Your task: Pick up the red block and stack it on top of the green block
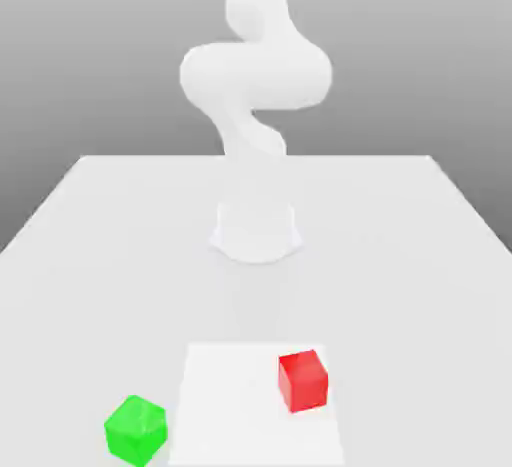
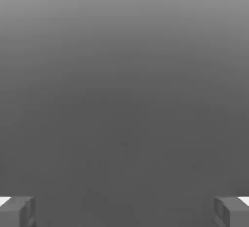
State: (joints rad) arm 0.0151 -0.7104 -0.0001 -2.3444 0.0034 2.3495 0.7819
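Observation:
The red block (image 1: 303,380) is a small glossy cube resting on a brighter white square patch (image 1: 230,405) near the table's front, toward the exterior view's right. The green block (image 1: 135,430) sits on the table beside that patch, toward the exterior view's left and slightly nearer the front edge. The two cubes stand apart, not touching. In the hand view my gripper (image 2: 124,211) is open, its two grey fingertips (image 2: 17,211) far apart with nothing between them, facing plain grey background. The white arm (image 1: 255,75) rises from its base and leaves the exterior view at the top.
The arm's round white base (image 1: 256,230) stands mid-table behind the blocks. The white table (image 1: 90,255) stretches wide to both sides, its far edge behind the base and its front edge just past the cubes.

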